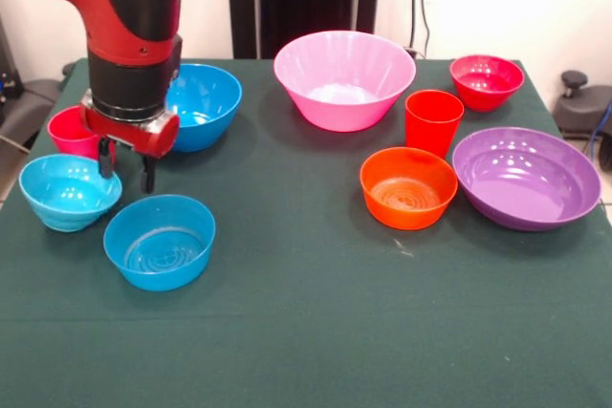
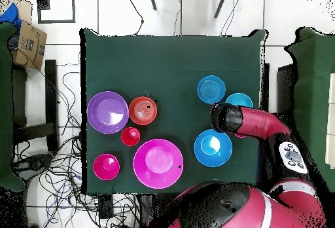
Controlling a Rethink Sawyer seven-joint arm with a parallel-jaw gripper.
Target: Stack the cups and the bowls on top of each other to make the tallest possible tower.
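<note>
My gripper point(image 1: 126, 169) hangs open and empty at the table's left in the front view, just above the cloth. It is between the light-blue bowl point(image 1: 69, 191), the small blue bowl point(image 1: 159, 241) and the deep blue bowl point(image 1: 203, 102). The pinkish-red cup point(image 1: 70, 131) stands upright right behind the finger on the picture's left. On the right are the large pink bowl point(image 1: 344, 78), small red bowl point(image 1: 487, 80), orange-red cup point(image 1: 432, 121), orange bowl point(image 1: 408, 186) and purple bowl point(image 1: 526, 177). Each stands alone, and no tower shows. From overhead the arm point(image 2: 230, 118) covers the gripper.
A dark green cloth point(image 1: 316, 332) covers the table. Overhead, the light-blue bowl point(image 2: 239, 99) and small blue bowl point(image 2: 211, 89) lie close to the table's right edge. Cables point(image 2: 59, 173) and a cardboard box point(image 2: 29, 42) are on the floor to the left.
</note>
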